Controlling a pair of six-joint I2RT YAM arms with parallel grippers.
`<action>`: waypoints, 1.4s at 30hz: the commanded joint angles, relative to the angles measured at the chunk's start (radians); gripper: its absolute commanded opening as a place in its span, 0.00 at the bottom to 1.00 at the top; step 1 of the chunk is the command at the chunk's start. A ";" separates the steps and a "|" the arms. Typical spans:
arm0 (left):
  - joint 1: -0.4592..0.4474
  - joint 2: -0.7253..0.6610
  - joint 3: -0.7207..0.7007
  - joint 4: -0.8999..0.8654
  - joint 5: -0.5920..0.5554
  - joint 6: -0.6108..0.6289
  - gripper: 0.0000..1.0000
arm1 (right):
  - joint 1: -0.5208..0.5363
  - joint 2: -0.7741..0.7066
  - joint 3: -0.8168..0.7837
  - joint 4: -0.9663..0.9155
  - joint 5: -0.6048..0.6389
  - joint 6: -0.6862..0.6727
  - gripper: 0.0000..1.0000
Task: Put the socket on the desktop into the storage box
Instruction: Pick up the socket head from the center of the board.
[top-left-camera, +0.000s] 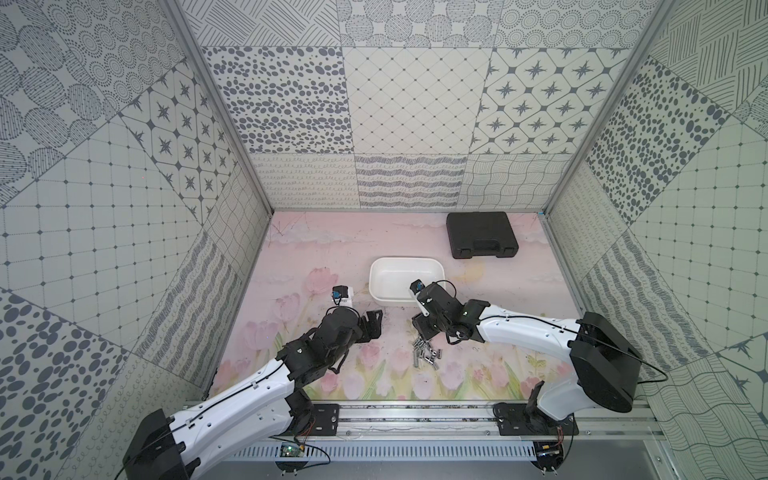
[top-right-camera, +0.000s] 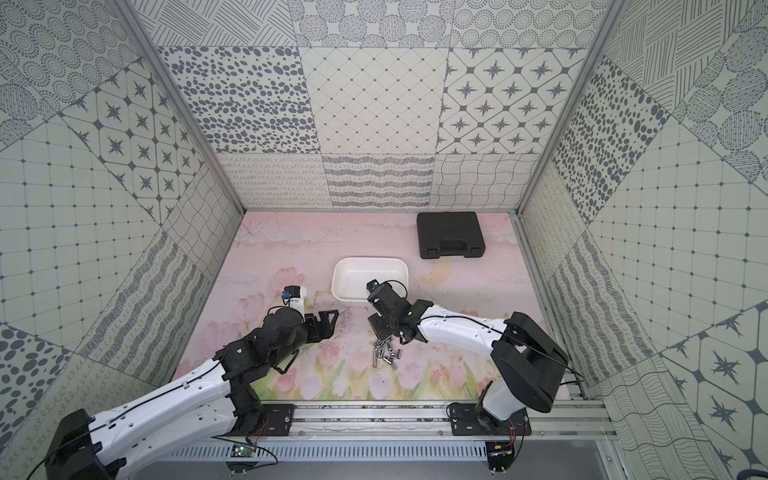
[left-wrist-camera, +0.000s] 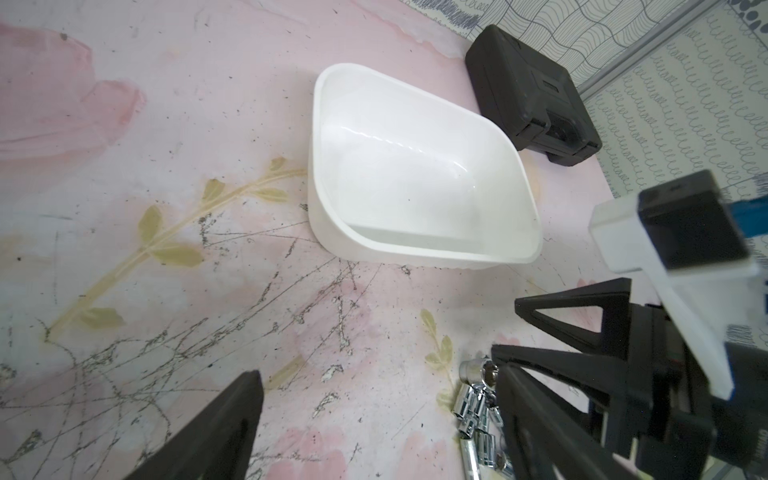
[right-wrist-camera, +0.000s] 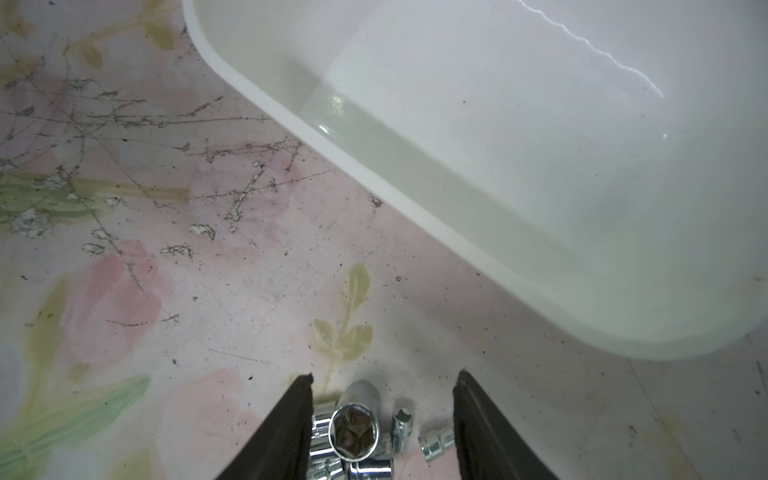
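1. The sockets (top-left-camera: 428, 353) are a small heap of shiny chrome cylinders of mixed sizes, lying loose on the pink flowered desktop (top-left-camera: 324, 257). The right wrist view shows one large socket (right-wrist-camera: 353, 432) with its hexagonal mouth facing the camera and thinner ones beside it.
2. In both top views the heap (top-right-camera: 387, 353) sits at about 6 o'clock from the storage box (top-left-camera: 403, 278), near it but not touching.
3. The storage box is white, shallow and glossy, with rounded corners and a smooth rim. Its inside (right-wrist-camera: 540, 124) shows only bare plastic.
4. The right gripper (right-wrist-camera: 384, 378) is down over the heap. Its black fingers stand apart with several sockets between them, and none is clamped.
5. The left gripper (top-left-camera: 376, 326) hangs at about 10 o'clock from the heap, its fingers spread and holding nothing.
6. A black case (top-left-camera: 482, 235) lies at about 2 o'clock from the box, well apart.
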 joint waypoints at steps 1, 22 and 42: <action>-0.002 -0.025 -0.022 0.052 -0.046 -0.020 0.90 | 0.004 0.011 0.034 -0.058 0.016 0.009 0.56; -0.002 0.040 -0.012 0.090 0.019 -0.023 0.90 | 0.066 0.031 0.005 -0.088 0.041 0.027 0.46; -0.002 0.011 -0.022 0.092 0.017 -0.036 0.90 | 0.071 0.117 0.040 -0.096 -0.010 0.010 0.37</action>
